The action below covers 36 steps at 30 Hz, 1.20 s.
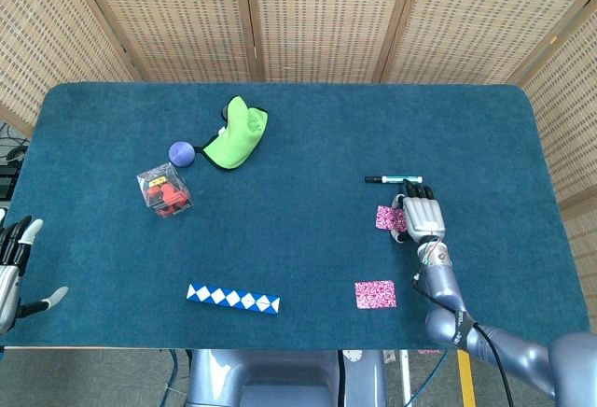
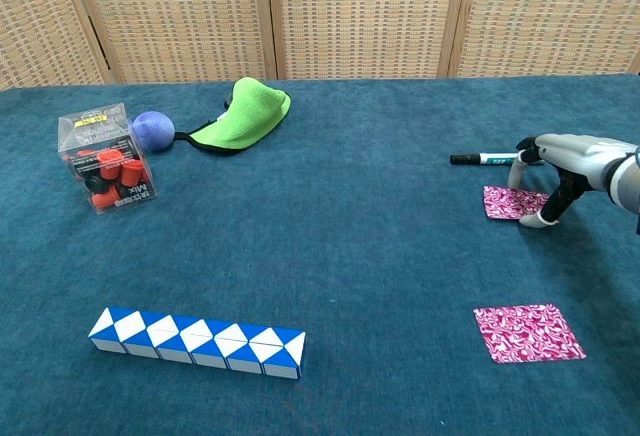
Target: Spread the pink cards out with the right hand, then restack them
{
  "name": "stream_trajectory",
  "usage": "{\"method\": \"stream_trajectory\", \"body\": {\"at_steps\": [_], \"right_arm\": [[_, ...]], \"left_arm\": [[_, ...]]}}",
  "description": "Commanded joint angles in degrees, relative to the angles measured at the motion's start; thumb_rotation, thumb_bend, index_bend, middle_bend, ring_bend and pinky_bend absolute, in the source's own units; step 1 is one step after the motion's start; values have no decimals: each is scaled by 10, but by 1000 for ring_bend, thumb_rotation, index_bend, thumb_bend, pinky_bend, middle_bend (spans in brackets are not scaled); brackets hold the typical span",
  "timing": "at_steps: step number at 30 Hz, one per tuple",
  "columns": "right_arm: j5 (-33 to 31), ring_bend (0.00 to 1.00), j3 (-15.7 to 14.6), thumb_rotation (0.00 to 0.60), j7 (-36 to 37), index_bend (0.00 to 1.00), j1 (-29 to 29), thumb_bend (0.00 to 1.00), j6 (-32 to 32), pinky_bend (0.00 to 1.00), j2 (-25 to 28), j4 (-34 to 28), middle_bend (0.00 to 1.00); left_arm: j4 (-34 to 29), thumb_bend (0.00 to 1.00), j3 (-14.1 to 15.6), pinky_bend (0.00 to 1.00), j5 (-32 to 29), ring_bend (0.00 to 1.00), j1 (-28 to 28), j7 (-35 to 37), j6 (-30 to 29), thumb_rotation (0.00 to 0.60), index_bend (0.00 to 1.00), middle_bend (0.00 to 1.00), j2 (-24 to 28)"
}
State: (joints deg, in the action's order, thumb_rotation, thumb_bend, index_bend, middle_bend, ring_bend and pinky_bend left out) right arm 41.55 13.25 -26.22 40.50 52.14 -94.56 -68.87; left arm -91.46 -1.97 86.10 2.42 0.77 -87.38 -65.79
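**A:** Where are the cards?

**B:** I see two flat pink patterned squares toward the right edge of the worktop. The far card (image 1: 386, 217) lies under my right hand (image 1: 421, 216); the near card (image 1: 375, 294) sits alone, closer to the front edge, well apart from the other.

**A:** And the fingers?

**B:** Arched downward and slightly spread, with the tips (image 2: 545, 220) pressing on the far card's right side. The card lies flat; I'm not lifting it.

**A:** What's next to it?

**B:** A thin marker (image 1: 392, 180) with a black cap, just beyond the fingertips. I can't tell whether they touch.

**A:** Left hand?

**B:** My left hand (image 1: 13, 267) rests off the front left corner, fingers apart, holding nothing.

**A:** The rest?

**B:** The worktop (image 1: 308, 136) is a fuzzy teal cloth. Near the front edge lies a long blue-and-white triangle-patterned puzzle bar (image 1: 233, 299). Toward the back left sit a clear plastic box (image 1: 165, 189) of red pieces, a small purple ball (image 1: 182, 153), and a soft, crumpled green cloth (image 1: 237, 133).
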Motion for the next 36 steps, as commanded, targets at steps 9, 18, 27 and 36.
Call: {"method": "stream_trajectory", "body": {"at_steps": [9, 18, 27, 36], "right_arm": [[18, 0, -8, 600, -4, 606, -9, 311, 20, 0, 17, -38, 42], [106, 0, -48, 600, 22, 606, -58, 311, 84, 0, 67, -149, 43], [190, 0, -104, 600, 31, 606, -108, 311, 141, 0, 93, -227, 43], [268, 0, -163, 600, 3, 606, -149, 311, 179, 0, 87, -261, 43]], "left_arm": [[0, 0, 1, 0, 1, 0, 0, 1, 0, 600, 0, 0, 1], [-2, 0, 1, 0, 0, 0, 0, 1, 3, 600, 0, 0, 2], [-1, 0, 2, 0, 0, 0, 0, -1, 2, 600, 0, 0, 2], [0, 0, 3, 0, 4, 0, 0, 6, 3, 600, 0, 0, 4]]}}
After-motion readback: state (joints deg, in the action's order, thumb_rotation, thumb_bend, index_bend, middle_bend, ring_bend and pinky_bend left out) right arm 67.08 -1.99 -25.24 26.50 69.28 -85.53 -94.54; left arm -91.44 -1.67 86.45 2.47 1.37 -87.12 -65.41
